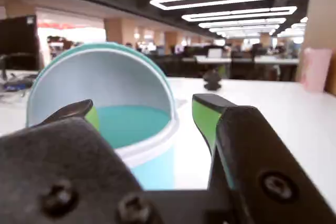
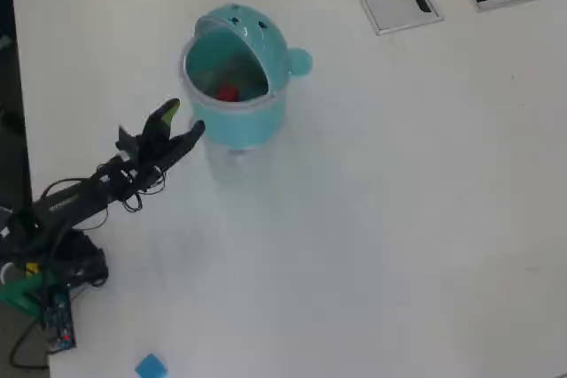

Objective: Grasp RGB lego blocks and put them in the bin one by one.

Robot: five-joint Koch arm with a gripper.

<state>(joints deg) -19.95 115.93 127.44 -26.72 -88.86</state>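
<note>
The red block (image 2: 228, 92) sits inside the bin (image 2: 266, 37). The gripper (image 2: 182, 123) hangs empty, jaws apart, just beside the bin. The blue block (image 2: 151, 366) lies far from the bin.

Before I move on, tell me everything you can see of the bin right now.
The bin is a round teal container, plastic by its look, upright on the white table. A domed hood with two small dark dots covers its far half; a round knob sticks out at the right in the overhead view. A pale rim rings the open mouth. Inside lies a red block. The open gripper hangs just beside it; I can't tell whether they touch.
</note>
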